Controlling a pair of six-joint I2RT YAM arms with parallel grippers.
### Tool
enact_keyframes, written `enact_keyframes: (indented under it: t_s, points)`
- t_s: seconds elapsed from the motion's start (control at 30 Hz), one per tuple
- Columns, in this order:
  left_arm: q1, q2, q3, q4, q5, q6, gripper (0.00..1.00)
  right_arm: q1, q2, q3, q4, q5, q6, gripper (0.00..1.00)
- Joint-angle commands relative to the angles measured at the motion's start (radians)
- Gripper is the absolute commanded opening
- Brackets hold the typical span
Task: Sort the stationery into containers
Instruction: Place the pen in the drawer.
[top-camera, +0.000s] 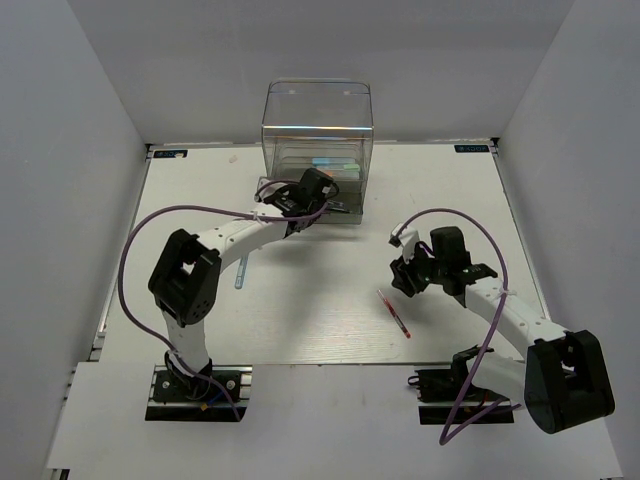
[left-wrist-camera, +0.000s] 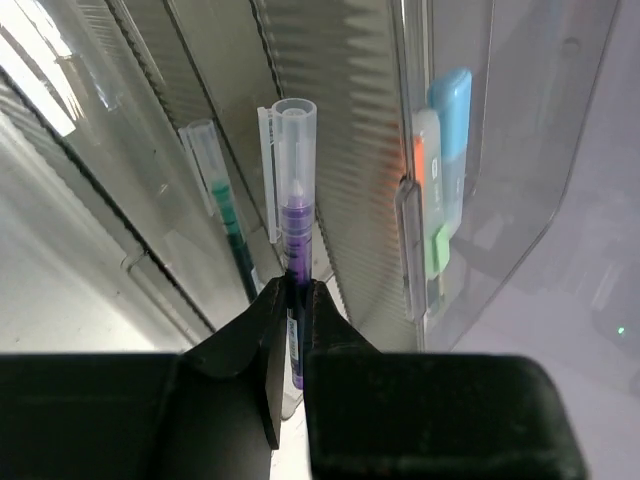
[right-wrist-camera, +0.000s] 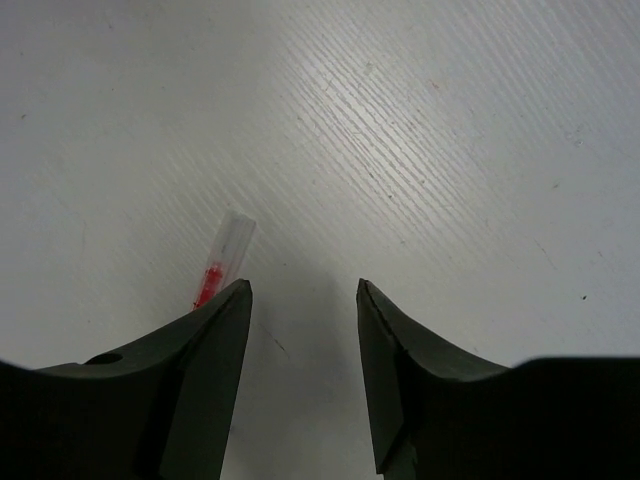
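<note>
The clear organiser (top-camera: 318, 125) stands at the back of the table. At its front, my left gripper (top-camera: 325, 192) (left-wrist-camera: 297, 290) is shut on a purple pen (left-wrist-camera: 292, 215) with a clear cap that points up into the ribbed trays. A green pen (left-wrist-camera: 228, 222) lies in a tray to the left of it. A light-blue marker (left-wrist-camera: 452, 125) and an orange and mint-green marker (left-wrist-camera: 428, 200) sit behind the clear wall on the right. My right gripper (top-camera: 402, 276) (right-wrist-camera: 303, 290) hangs open over bare table. A red pen (top-camera: 393, 312) (right-wrist-camera: 222, 260) lies just outside its left finger.
A pale thin item (top-camera: 240, 272) lies on the table by the left arm's forearm. White walls close in the table (top-camera: 300, 320) on three sides. Purple cables loop over both arms.
</note>
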Motion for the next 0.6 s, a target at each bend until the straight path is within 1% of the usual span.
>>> enact_keyframes:
  t_s: [0.0, 0.07, 0.1, 0.17, 0.3, 0.33, 0.43, 0.47, 0.57]
  points:
    - [0.021, -0.002, 0.048, -0.025, -0.015, -0.041, 0.09, 0.004, -0.010, -0.005, -0.036, -0.046, -0.019, 0.53]
    - [0.021, -0.002, 0.048, -0.025, -0.015, -0.041, 0.27, 0.005, -0.002, -0.005, -0.043, -0.054, -0.017, 0.54]
    - [0.021, -0.002, 0.048, -0.038, -0.015, -0.041, 0.39, 0.007, 0.003, -0.003, -0.044, -0.057, -0.017, 0.54]
    - [0.021, -0.002, 0.048, -0.048, -0.004, -0.041, 0.50, 0.015, 0.013, -0.003, -0.044, -0.062, -0.020, 0.56]
    - [0.021, -0.028, 0.012, -0.029, 0.005, -0.041, 0.56, 0.027, 0.044, 0.013, -0.049, -0.051, -0.025, 0.56]
    - [0.021, -0.028, 0.002, -0.029, 0.005, -0.041, 0.58, 0.027, 0.070, 0.019, -0.055, -0.043, -0.023, 0.57]
    - [0.021, -0.051, 0.002, -0.029, 0.014, -0.006, 0.58, 0.044, 0.113, 0.038, -0.081, -0.029, -0.042, 0.58]
    - [0.021, -0.065, 0.002, -0.020, 0.014, 0.010, 0.58, 0.051, 0.119, 0.041, -0.089, -0.028, -0.046, 0.58]
    - [0.010, -0.103, 0.002, -0.020, 0.014, 0.118, 0.59, 0.065, 0.156, 0.053, -0.110, -0.017, -0.065, 0.58]
